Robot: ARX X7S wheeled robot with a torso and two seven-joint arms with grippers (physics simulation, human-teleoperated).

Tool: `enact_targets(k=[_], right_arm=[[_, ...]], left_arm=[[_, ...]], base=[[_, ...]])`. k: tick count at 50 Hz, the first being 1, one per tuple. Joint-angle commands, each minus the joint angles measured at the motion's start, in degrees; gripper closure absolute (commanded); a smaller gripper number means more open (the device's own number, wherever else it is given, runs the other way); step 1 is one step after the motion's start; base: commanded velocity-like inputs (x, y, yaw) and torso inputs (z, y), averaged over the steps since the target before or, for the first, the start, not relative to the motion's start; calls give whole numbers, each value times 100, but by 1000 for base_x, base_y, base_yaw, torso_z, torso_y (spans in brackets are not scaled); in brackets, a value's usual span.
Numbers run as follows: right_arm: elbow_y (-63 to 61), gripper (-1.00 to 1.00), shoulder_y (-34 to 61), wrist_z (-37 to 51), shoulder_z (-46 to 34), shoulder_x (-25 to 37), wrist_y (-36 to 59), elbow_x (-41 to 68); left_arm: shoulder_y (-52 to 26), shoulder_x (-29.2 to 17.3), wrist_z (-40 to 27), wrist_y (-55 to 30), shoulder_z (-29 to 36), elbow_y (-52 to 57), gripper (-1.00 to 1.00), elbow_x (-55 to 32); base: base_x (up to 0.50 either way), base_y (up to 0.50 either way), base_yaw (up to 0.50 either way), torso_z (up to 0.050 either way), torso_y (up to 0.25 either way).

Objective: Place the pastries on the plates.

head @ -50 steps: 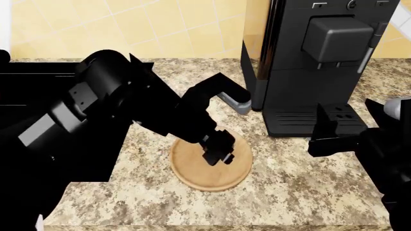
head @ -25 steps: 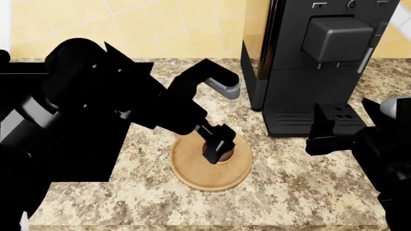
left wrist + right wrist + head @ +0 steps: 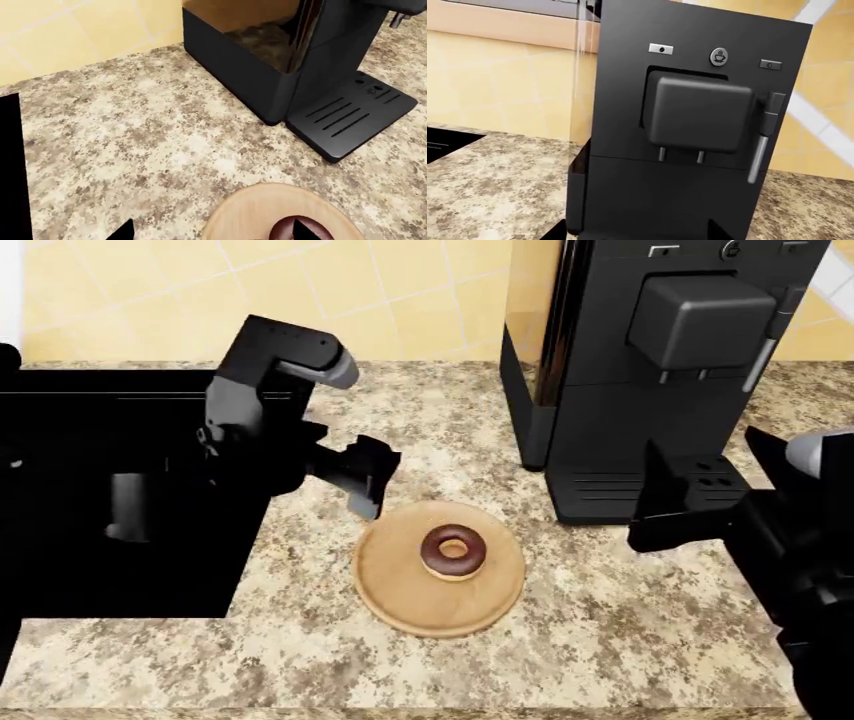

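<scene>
Now: small dark-iced ring doughnut [image 3: 453, 551] lies just off centre on round tan wooden plate [image 3: 394, 600] | left gripper [image 3: 363, 476] at its 10 o'clock, jaws open, empty | right gripper [image 3: 667, 508] jaws: cannot tell | I'd lift clear before seeking the second pastry

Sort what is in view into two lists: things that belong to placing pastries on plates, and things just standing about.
Part of the job:
- chocolate doughnut, lying on the wooden plate
- wooden plate
- left gripper, open, off the plate's edge
- right gripper, holding nothing

Just standing about:
- coffee machine
- granite counter
- black sink

The second doughnut and the white plate are not in view.
</scene>
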Motion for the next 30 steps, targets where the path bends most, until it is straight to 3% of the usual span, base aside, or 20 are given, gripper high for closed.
enact_targets(k=[1, 11, 30], right_arm=[[-87, -100, 143, 55, 109, 20, 122, -13], [-139, -100, 193, 118, 126, 61, 215, 48], [-194, -100, 194, 209, 51, 122, 85, 2]], left_arm=[[1076, -743, -820, 1450, -783, 1193, -100, 847], [1600, -1110, -1082, 1899, -1012, 1902, -100, 1149], [2094, -1527, -1445, 2063, -1375, 2349, -100, 680]], base=[[0, 0, 0, 0, 0], [0, 0, 0, 0, 0], [-4, 80, 0, 0, 0]])
